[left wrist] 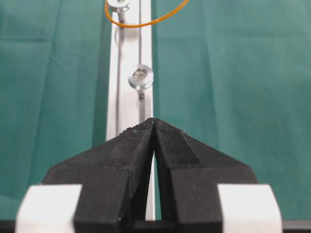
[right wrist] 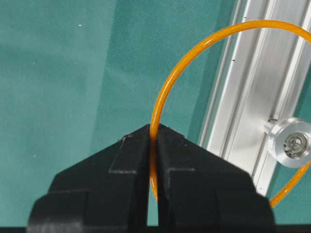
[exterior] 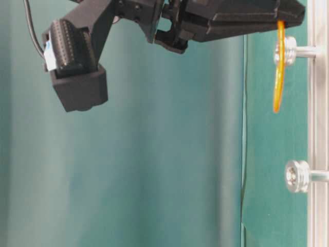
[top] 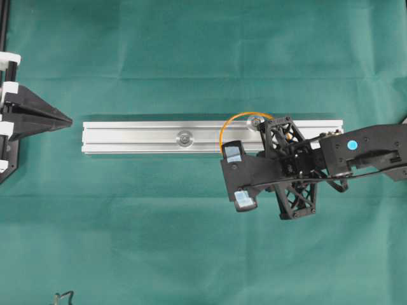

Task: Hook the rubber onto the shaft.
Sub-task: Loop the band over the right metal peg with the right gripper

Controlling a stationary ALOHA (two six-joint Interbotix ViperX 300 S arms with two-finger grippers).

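The orange rubber (top: pixel 229 124) forms a ring over the right part of the silver rail (top: pixel 133 136). My right gripper (top: pixel 283 130) is shut on it, and the band is pinched between the black tips (right wrist: pixel 154 127). The rubber (right wrist: pixel 194 53) arcs across the rail, and the shaft (right wrist: pixel 291 143) with its round head shows inside the loop. From table level the rubber (exterior: pixel 277 77) hangs at the height of that shaft's head (exterior: pixel 285 51). I cannot tell whether it has caught behind the head. My left gripper (top: pixel 67 121) is shut and empty off the rail's left end, its tips (left wrist: pixel 154 121) pointing along the rail.
A second shaft (top: pixel 184 136) stands mid-rail, nearer the left gripper (left wrist: pixel 141 77). Green cloth (top: pixel 191 241) covers the table. A black frame with white clips (top: pixel 7 76) runs along the left edge. A dark cable (top: pixel 63 295) lies at the bottom left.
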